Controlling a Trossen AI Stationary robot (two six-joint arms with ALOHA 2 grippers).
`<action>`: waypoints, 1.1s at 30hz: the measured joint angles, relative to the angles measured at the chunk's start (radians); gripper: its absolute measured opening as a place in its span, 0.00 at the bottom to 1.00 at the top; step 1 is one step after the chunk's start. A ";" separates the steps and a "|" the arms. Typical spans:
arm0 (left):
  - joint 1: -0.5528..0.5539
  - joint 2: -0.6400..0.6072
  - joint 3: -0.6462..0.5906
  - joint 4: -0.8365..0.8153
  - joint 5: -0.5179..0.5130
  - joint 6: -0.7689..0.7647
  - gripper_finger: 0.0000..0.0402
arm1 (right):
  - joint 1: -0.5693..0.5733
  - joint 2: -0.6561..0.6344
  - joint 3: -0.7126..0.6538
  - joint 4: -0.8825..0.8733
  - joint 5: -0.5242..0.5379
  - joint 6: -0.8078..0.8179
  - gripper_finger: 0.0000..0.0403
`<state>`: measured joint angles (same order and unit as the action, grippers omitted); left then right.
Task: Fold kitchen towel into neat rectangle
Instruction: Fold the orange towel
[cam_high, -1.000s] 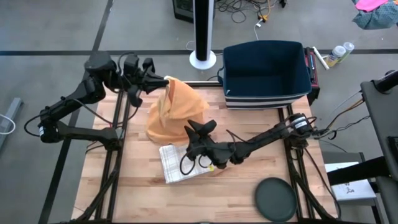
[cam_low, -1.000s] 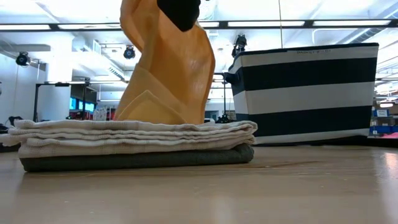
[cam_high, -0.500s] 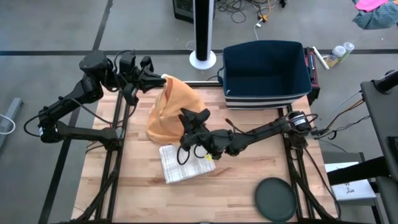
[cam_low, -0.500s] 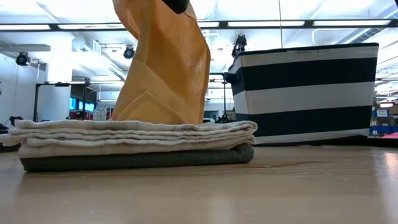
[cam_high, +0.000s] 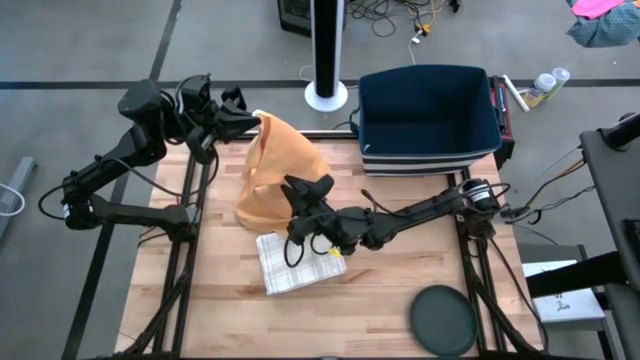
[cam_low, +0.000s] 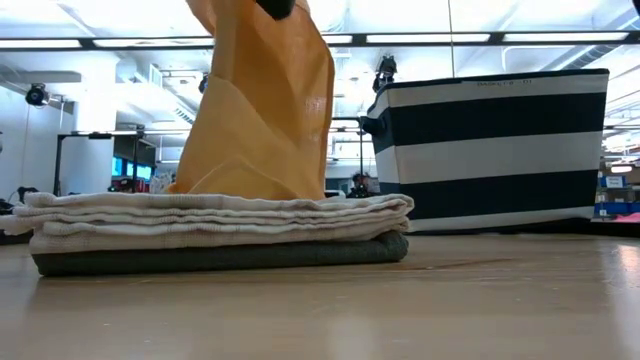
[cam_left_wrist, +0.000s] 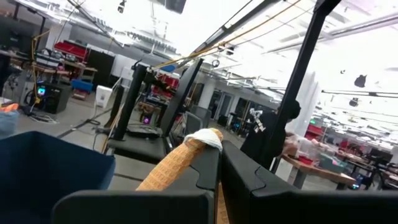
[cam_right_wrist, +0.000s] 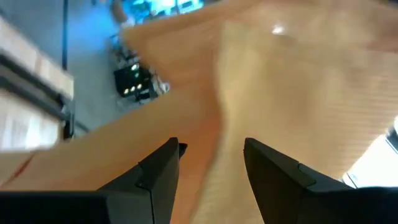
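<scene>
The orange towel (cam_high: 275, 170) hung as a tall, draped cone at the far left part of the table (cam_high: 400, 300), its lower folds resting on the surface just behind a stack of folded cloths (cam_high: 290, 262). In the low view the towel (cam_low: 262, 110) rose above that stack (cam_low: 215, 232), showing broad vertical folds and a diagonal hem. The left gripper (cam_high: 255, 120) was clenched on the towel's top corner, holding it raised. The right gripper (cam_high: 305, 193) was positioned at the towel's near side, its fingers (cam_right_wrist: 155, 174) spread apart with orange fabric directly ahead of them. A striped bin (cam_high: 430, 120) stood at the far edge.
</scene>
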<state>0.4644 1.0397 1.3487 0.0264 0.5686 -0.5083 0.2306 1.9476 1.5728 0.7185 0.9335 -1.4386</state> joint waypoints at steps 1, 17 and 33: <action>0.000 0.000 0.000 0.001 0.000 -0.004 0.00 | 0.000 0.000 0.007 0.024 -0.002 0.000 0.43; -0.001 0.026 0.000 0.053 -0.006 -0.052 0.00 | -0.047 -0.001 0.031 -0.080 -0.148 0.051 0.43; 0.000 0.052 -0.001 0.113 -0.011 -0.062 0.00 | -0.101 -0.001 0.088 -0.073 -0.184 0.079 0.43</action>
<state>0.4644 1.0921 1.3479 0.1395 0.5575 -0.5708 0.1299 1.9469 1.6605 0.6453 0.7494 -1.3600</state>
